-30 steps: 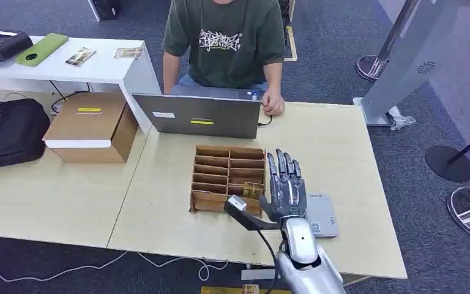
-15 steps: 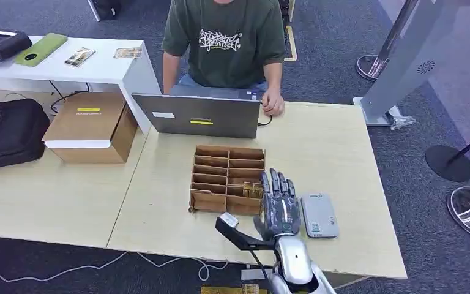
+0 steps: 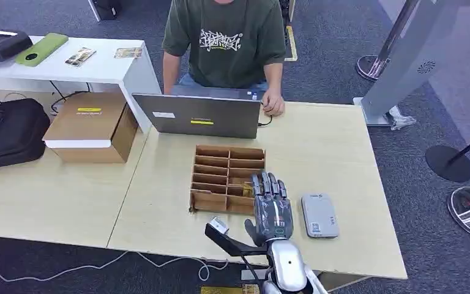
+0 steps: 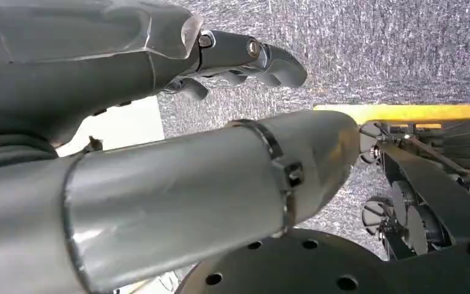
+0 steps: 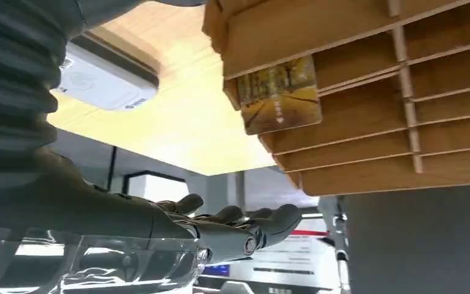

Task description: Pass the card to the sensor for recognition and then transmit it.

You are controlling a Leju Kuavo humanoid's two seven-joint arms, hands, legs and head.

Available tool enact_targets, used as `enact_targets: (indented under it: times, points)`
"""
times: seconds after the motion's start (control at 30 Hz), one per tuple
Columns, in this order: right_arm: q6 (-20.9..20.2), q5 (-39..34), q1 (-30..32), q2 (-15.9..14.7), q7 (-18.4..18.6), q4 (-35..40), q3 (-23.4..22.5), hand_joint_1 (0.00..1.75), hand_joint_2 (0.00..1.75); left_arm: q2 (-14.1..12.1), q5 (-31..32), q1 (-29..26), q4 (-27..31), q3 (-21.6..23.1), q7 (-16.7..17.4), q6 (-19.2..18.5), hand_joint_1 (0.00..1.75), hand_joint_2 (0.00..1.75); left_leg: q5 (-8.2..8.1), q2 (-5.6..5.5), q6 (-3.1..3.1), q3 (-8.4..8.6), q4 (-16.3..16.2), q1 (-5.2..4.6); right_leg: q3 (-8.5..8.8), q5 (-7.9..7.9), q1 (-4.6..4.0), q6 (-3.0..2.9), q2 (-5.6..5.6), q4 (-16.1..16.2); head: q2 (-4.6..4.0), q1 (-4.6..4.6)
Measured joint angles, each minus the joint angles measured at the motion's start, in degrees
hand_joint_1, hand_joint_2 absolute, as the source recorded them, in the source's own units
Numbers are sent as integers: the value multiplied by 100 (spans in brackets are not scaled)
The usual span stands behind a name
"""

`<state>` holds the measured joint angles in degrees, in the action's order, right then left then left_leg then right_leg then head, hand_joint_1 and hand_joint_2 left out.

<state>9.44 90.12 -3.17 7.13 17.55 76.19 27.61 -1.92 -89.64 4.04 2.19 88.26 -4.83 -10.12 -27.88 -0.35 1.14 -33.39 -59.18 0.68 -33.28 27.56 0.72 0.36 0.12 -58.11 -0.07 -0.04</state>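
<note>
A gold card (image 3: 248,190) stands in a near right slot of the cardboard organizer (image 3: 219,174); the right wrist view shows this card (image 5: 279,95) sticking out of its slot in the organizer (image 5: 373,30). The grey sensor (image 3: 319,215) lies flat on the table to the organizer's right, and it also shows in the right wrist view (image 5: 101,78). My right hand (image 3: 272,207) hovers with fingers stretched out, holding nothing, between the organizer's near right corner and the sensor. My left hand (image 4: 245,54) hangs beside my body over the carpet, fingers loosely apart and holding nothing.
A person in a green shirt (image 3: 223,43) sits behind a laptop (image 3: 197,115) at the far edge of the wooden table (image 3: 324,141). A cardboard box (image 3: 92,125) and a black bag (image 3: 6,131) sit to the left. A grey stand (image 3: 404,55) rises at the right.
My right hand has pulled back toward the table's near edge and shifted left, uncovering the sensor. The card and organizer have not moved.
</note>
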Motion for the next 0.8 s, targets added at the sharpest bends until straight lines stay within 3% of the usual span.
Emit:
enact_targets:
  times: [0.2,0.43,0.8]
  points:
    - [153,0,-226,190,-371,-427,0,0,175,9,-20,13,0,0,0,22,0,0,1,1,0,1,0,2,0,0,-1,0,1,0,0,-2]
    - [334,0,-436,356,-404,-929,-9,0,175,33,-35,8,0,0,0,20,0,0,3,0,3,0,0,1,0,0,0,0,0,-1,0,0]
    - [365,0,-459,376,-382,-1114,-133,0,175,31,-35,9,0,0,61,28,0,0,2,0,3,0,0,0,-1,0,0,0,0,0,0,0]
